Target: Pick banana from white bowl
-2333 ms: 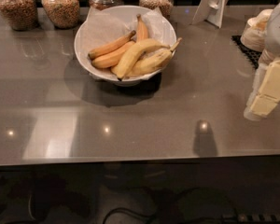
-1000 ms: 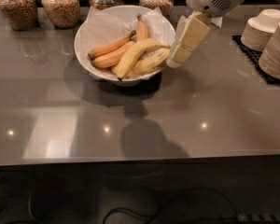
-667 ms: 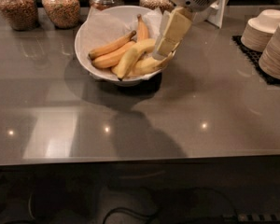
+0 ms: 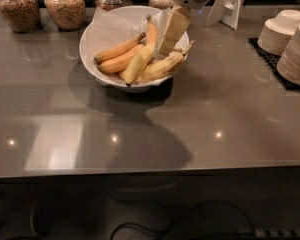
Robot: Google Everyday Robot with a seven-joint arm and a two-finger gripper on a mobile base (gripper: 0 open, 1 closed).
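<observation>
The white bowl (image 4: 88,59), lined with crinkled white paper, stands at the back middle of the grey counter. In it lies the banana (image 4: 139,64), thick and pale yellow, with its dark tip toward the front. Slimmer orange-toned bananas (image 4: 117,50) lie to its left and behind it. A brown-mottled banana (image 4: 164,65) with a long stem lies to its right. My gripper (image 4: 166,43) hangs from the white arm at the top. It is over the right part of the bowl, just above the bananas, and hides part of the far rim.
Several glass jars of grains (image 4: 65,5) line the back edge on the left. Stacks of small pale bowls (image 4: 284,30) stand on a black mat (image 4: 271,60) at the right. A white stand (image 4: 231,4) is behind the bowl on the right.
The gripper has moved left from the counter's right side, past the stacked bowls, to over the white bowl. The bananas have not moved.
</observation>
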